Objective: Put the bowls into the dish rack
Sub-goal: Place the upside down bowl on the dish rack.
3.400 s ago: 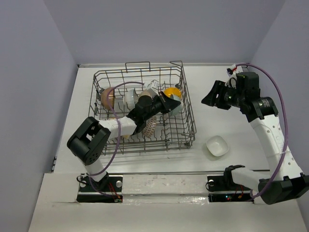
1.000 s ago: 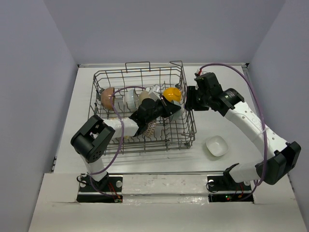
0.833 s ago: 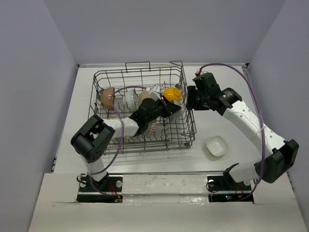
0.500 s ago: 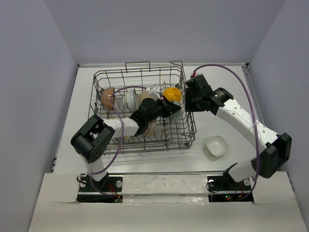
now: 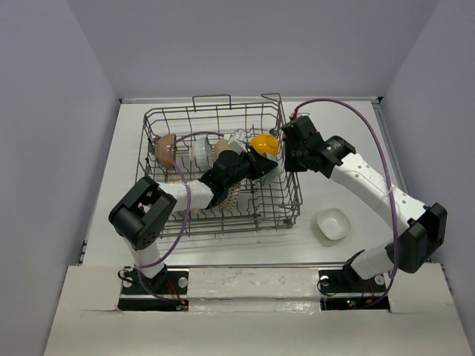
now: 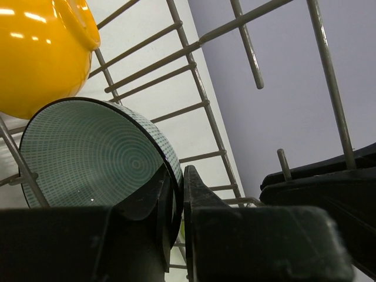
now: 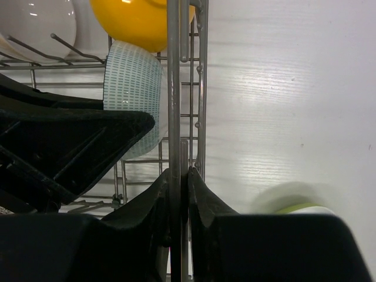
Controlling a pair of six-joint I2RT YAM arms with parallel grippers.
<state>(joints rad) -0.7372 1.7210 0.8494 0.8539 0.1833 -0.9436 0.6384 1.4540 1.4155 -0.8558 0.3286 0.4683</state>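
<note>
The dish rack stands left of centre on the table with several bowls on edge along its back row, among them an orange-yellow bowl. My left gripper is inside the rack, shut on the rim of a pale teal patterned bowl just in front of the yellow one. My right gripper is at the rack's right wall, shut on an upright wire of it. A squarish white bowl sits on the table to the right.
A brown bowl and a white bowl stand at the rack's back left. A speckled bowl lies under my left forearm. Pale lavender walls close in the table on both sides and at the back.
My right arm swung left from the open table to the rack's right wall, and its jaws closed on a wire there. The left arm lowered the teal bowl a little into the rack.
</note>
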